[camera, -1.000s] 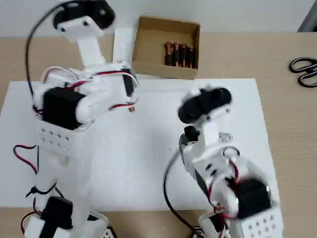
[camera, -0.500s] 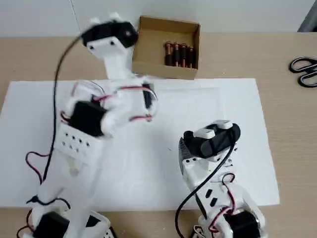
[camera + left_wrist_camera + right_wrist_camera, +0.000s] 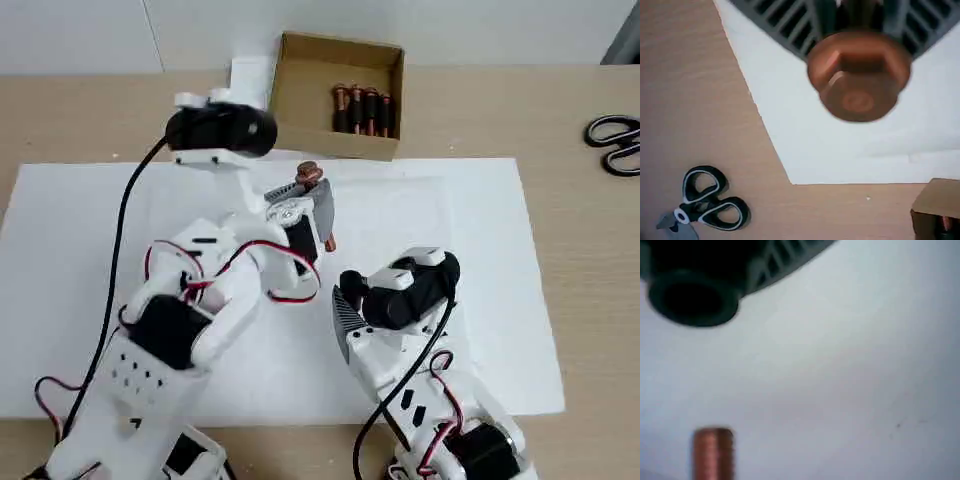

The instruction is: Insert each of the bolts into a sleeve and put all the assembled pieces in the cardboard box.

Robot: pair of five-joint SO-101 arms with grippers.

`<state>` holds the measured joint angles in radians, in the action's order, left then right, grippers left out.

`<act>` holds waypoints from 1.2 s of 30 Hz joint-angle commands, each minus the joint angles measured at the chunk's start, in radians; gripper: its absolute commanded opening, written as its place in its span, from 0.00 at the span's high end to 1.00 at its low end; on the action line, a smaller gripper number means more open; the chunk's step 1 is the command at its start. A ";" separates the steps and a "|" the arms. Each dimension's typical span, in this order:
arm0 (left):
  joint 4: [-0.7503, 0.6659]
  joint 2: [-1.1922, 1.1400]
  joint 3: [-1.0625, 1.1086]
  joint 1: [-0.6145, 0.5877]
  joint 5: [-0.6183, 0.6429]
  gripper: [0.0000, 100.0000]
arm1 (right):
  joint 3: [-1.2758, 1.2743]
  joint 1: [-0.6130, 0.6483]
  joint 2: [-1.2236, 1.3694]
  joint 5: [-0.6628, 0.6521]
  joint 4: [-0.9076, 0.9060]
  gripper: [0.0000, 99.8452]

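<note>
A copper bolt is clamped in my left gripper above the middle of the white sheet, its hex head facing the left wrist camera. Just to the front right, my right gripper is shut on a black sleeve, whose open end faces the bolt's threaded tip with a gap between them. At the back stands the cardboard box, with several assembled pieces lying side by side in it.
The white paper sheet covers most of the wooden table. Black-handled scissors lie at the far right edge, off the sheet. Both arm bases stand at the front edge.
My left arm has swung right and toward the front, carrying the bolt to the sheet's middle. My right arm has drawn back toward the front and turned its gripper toward the bolt.
</note>
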<state>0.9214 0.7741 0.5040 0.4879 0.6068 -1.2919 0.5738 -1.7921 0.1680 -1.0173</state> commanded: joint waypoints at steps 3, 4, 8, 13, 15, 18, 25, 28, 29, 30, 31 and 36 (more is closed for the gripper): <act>-0.011 0.091 0.004 0.008 0.005 0.99 | 0.005 0.005 0.004 0.006 0.030 1.00; 0.002 0.097 0.004 0.017 0.005 0.99 | 0.005 0.005 0.004 0.006 0.030 1.00; 0.055 0.106 0.004 0.084 0.005 0.99 | 0.005 0.005 0.004 0.006 0.030 1.00; 0.060 0.106 0.004 0.153 0.008 0.99 | 0.006 0.005 0.004 0.005 0.082 1.00; 0.060 0.104 0.004 0.164 0.008 0.99 | 0.006 0.005 0.007 0.005 0.099 1.00; 0.063 0.104 0.005 0.172 0.008 0.99 | 0.006 0.005 0.004 0.005 0.094 1.00; 0.066 0.104 0.002 0.164 0.005 0.99 | 0.012 0.059 0.002 0.008 0.090 1.00; 0.068 0.106 -0.012 0.164 0.003 0.99 | 0.012 0.087 0.002 0.009 0.079 1.00; 0.069 0.106 -0.019 0.164 0.003 0.99 | 0.012 0.087 0.002 0.009 0.079 1.00; 0.069 0.106 -0.028 0.164 0.003 0.99 | 0.012 0.087 0.002 0.009 0.079 1.00; 0.068 0.106 -0.041 0.164 0.003 0.99 | 0.012 0.087 0.002 0.009 0.079 1.00; 0.071 0.106 -0.084 0.127 -0.052 0.99 | 0.012 0.085 0.002 0.011 0.028 1.00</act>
<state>0.9920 0.8523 0.4764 0.6414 0.5854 -1.2919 0.6567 -1.7937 0.1680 -0.9666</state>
